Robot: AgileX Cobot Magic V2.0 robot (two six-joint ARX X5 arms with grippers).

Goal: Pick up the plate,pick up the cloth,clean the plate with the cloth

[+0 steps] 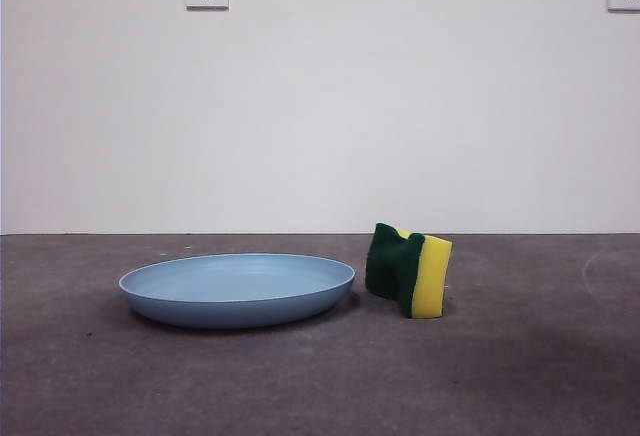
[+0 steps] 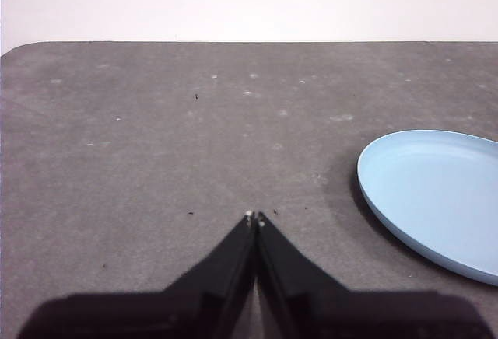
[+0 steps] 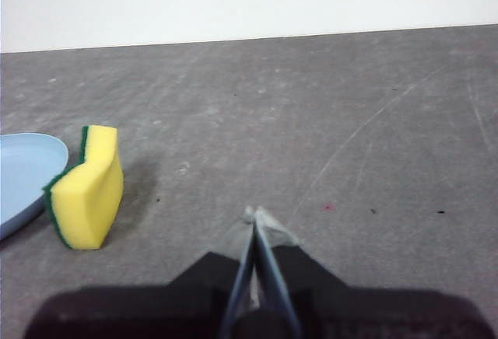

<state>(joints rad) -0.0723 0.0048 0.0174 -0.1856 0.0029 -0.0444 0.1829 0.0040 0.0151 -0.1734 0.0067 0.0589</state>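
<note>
Front view: plate (image 1: 237, 290) flat, cloth (image 1: 409, 270) on edge beside it; left pincer (image 2: 255, 218), right pincer (image 3: 254, 214) closed, empty

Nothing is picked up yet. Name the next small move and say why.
Probably open the left gripper and ease it toward the plate: its jaws are shut on nothing, the plate lies flat on the table beside it, and the cloth stands near the right gripper.
</note>
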